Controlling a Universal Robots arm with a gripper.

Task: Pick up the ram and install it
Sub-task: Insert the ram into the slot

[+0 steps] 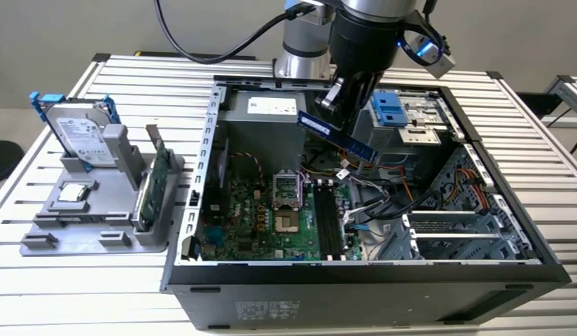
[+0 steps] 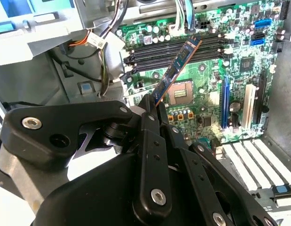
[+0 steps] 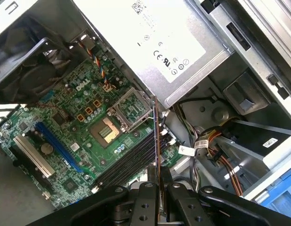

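My gripper (image 1: 333, 106) is shut on the ram (image 1: 338, 136), a long thin dark-blue stick, and holds it in the air above the open computer case (image 1: 202, 175). The ram slants down toward the exterior view's right, over the motherboard (image 1: 260, 220). The black memory slots (image 1: 328, 222) lie below it, apart from it. In the second wrist view the ram (image 2: 176, 70) sticks out from between the black fingers (image 2: 152, 141) toward the slots (image 2: 176, 51). In the first wrist view the ram (image 3: 157, 136) is seen edge-on above the slots (image 3: 129, 162).
A silver power supply (image 1: 260, 115) and a blue drive cage (image 1: 389, 110) stand at the back of the case, with loose cables (image 1: 377, 189) beside the slots. On the exterior view's left, a grey holder (image 1: 83, 210) carries a hard drive (image 1: 83, 136) and a green card (image 1: 153, 192).
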